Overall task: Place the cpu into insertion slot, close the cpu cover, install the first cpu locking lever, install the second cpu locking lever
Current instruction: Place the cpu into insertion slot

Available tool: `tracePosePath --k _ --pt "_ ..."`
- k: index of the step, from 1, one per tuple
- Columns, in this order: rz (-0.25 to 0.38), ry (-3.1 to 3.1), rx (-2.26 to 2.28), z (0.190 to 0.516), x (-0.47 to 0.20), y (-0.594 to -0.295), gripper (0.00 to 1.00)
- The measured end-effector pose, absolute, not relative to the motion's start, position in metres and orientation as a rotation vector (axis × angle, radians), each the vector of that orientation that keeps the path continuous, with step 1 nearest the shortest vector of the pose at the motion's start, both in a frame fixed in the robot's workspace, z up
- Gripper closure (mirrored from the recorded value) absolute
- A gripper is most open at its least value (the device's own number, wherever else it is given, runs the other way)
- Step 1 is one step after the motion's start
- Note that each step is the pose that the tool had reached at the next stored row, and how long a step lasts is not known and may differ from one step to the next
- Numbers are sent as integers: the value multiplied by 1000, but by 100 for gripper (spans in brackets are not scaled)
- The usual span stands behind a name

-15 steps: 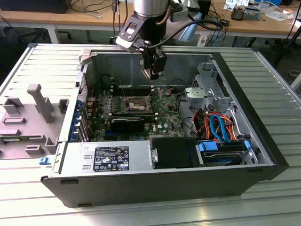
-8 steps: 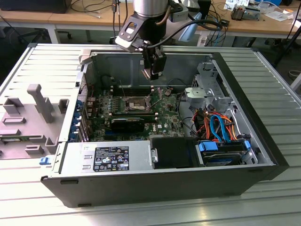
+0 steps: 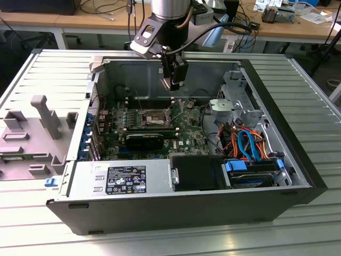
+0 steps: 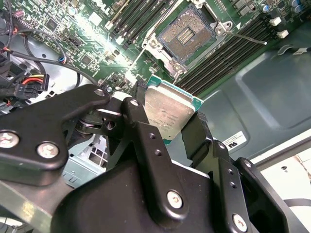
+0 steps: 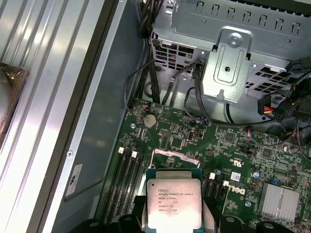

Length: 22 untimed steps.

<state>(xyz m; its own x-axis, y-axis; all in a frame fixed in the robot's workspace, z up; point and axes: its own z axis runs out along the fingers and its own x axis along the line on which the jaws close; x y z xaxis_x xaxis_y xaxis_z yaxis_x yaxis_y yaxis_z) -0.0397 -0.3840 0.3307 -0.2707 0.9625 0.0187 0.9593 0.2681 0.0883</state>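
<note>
My gripper hangs inside the open computer case, shut on the cpu, a small square chip with a silver-grey top and green edge. Both wrist views show the cpu clamped by its edges between the black fingers, well above the green board. The insertion slot lies open and bare on the board, a dark pin field inside a silver rim. In the exterior view the insertion slot sits below the gripper and slightly toward that view's left. A thin locking lever sticks out beside the slot. I cannot tell the cpu cover from the rim.
Memory slots flank the socket. A silver drive cage, a bundle of orange and blue cables and a drive fill the case at the exterior view's right. The power supply lies along the near wall. Grey fixtures stand outside.
</note>
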Motion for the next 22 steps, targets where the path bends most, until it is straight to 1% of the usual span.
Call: tracePosePath --k 22 --pt "119 2443 1902 331 -40 -384 46"
